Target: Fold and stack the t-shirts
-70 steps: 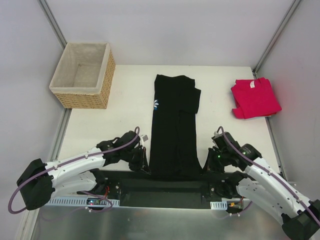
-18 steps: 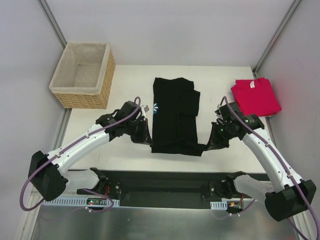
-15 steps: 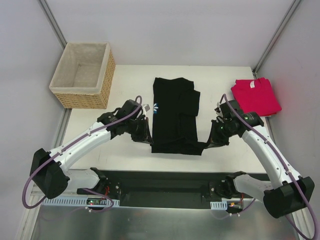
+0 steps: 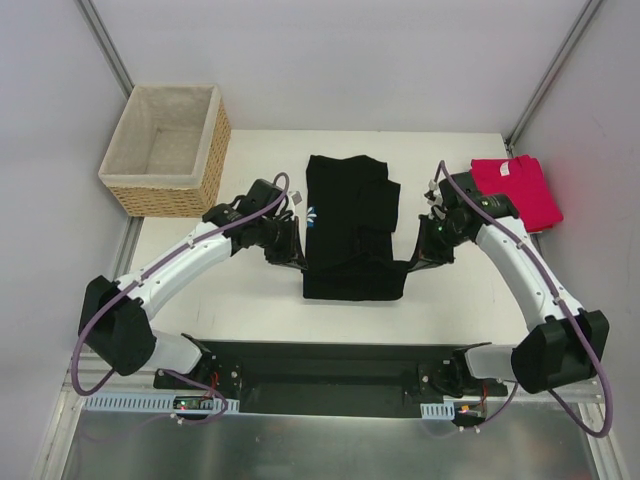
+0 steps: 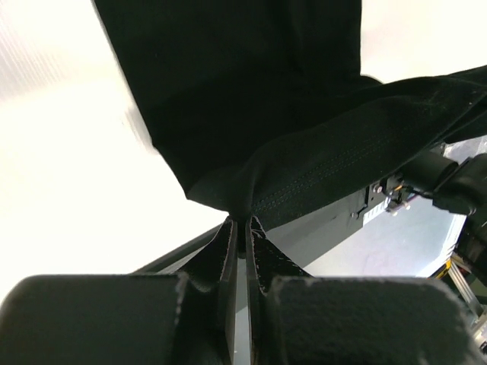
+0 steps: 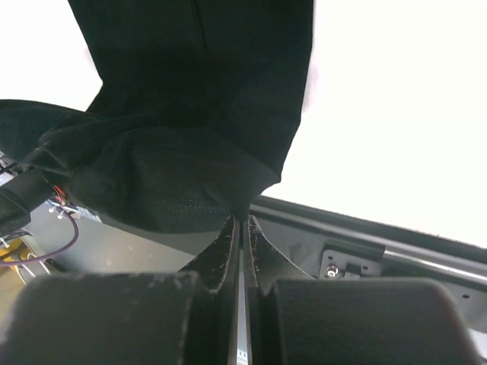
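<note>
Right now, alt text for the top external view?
The left gripper and right gripper each pinch a corner of the black t-shirt at mid-table, its near end doubled back over the rest. A folded red t-shirt lies at far right, and a wicker basket stands at far left.

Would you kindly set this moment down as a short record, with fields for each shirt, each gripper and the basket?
black shirt: mid-table, a long narrow strip; near end raised at both corners and doubled toward the far end
red shirt: folded, far right corner, apart from the black one
left gripper: shut on the black shirt's near left corner
right gripper: shut on its near right corner
basket: far left corner, upright
stack: not yet made
</note>
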You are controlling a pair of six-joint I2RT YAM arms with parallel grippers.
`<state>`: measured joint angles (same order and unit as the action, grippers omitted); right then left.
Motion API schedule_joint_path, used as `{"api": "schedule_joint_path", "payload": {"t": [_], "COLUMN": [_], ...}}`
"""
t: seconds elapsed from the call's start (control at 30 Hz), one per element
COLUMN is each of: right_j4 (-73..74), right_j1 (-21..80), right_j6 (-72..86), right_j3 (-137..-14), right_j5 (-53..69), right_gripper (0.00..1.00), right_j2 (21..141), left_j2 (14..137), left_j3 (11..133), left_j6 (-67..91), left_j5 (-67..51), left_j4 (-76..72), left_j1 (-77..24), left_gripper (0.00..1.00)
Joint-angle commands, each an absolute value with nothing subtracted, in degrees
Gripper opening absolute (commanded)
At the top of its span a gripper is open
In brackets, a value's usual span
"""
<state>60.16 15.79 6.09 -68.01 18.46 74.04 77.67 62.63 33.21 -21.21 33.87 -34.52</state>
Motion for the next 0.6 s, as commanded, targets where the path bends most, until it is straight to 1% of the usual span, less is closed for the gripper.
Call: {"api": "schedule_joint_path", "payload": {"t": [0.0, 0.57], "right_j4": [59.4, 55.5], "right_j1": [14.4, 12.8], "right_j6": [3.0, 1.1], "right_j3": [-72.2, -80.1], "right_j5": [18.8, 22.7], "right_gripper": [0.01, 0.01], "right_j2": [76.6, 91.9], "left_j2": [80.9, 93.5], "left_j3": [67.1, 75.9], "left_j6": [29.5, 26.8], "left_j5": [-22.7, -25.4], "left_j4": [36.0, 35.8], "left_j1": [-32.7, -30.1], "left_gripper": [0.0, 0.0]}}
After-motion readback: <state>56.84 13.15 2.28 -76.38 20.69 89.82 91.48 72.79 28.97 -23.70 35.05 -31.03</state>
